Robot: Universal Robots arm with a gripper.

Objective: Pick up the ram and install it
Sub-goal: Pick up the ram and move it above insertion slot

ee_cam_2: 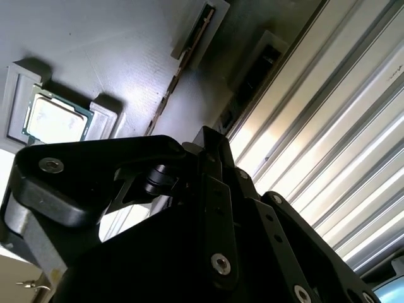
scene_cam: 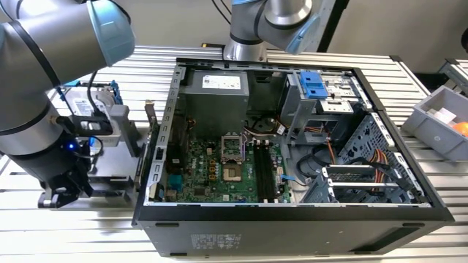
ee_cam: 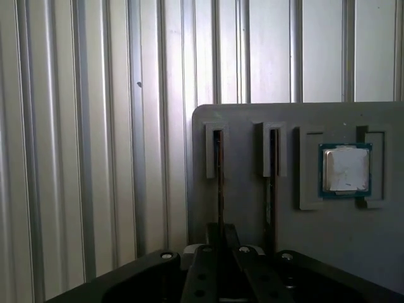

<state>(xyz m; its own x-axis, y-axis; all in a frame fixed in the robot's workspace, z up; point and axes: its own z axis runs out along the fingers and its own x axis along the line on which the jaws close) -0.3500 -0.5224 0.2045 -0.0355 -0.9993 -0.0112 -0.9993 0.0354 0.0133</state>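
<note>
Black metal, the gripper [ee_cam: 219, 238] hangs over the grey holder plate [ee_cam: 243, 202]; it is closed, but whether on anything I cannot tell. Straight out from its tip the ram [ee_cam: 218, 170] stands on edge in the slot lined up with it, its long axis parallel to the ribs of the aluminium table [ee_cam: 82, 158]. A second stick [ee_cam: 272, 170] fills the neighbouring slot, with a processor [ee_cam: 345, 169] beside that. Farther off, in the exterior view, the open computer case [scene_cam: 292, 224] shows its motherboard [scene_cam: 212, 175].

My bench: ribbed aluminium table [scene_cam: 29, 233]. On it: open computer case [scene_cam: 292, 233], grey parts fixture [scene_cam: 113, 164] beside case, grey bin [scene_cam: 433, 118] at exterior view's right.
</note>
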